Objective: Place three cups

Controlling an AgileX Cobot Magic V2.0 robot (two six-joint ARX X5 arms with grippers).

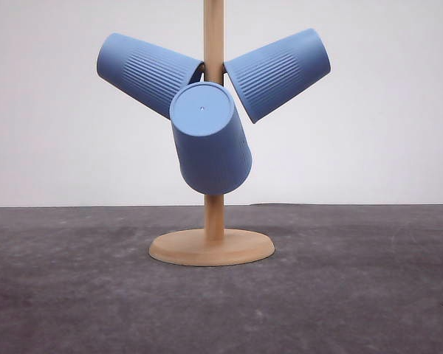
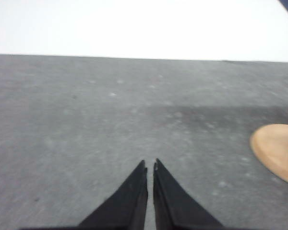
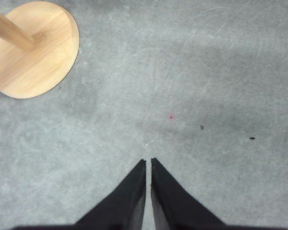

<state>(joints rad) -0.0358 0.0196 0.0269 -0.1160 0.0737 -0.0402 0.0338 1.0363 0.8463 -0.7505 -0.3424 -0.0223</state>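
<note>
Three light-blue ribbed cups hang on a wooden stand (image 1: 214, 221) in the front view: one cup (image 1: 149, 72) tilts out to the upper left, a second cup (image 1: 278, 72) to the upper right, and a third cup (image 1: 209, 138) points its flat bottom forward at the middle. The stand's round base (image 1: 211, 247) rests on the grey table. My left gripper (image 2: 150, 166) is shut and empty over bare table, with the base's edge (image 2: 278, 151) off to one side. My right gripper (image 3: 148, 162) is shut and empty, apart from the base (image 3: 36, 55) and post (image 3: 9, 29).
The dark grey table top (image 1: 354, 295) spreads around the stand, with a plain white wall (image 1: 369, 133) behind its far edge. A few small specks (image 3: 171, 116) mark the surface near the right gripper.
</note>
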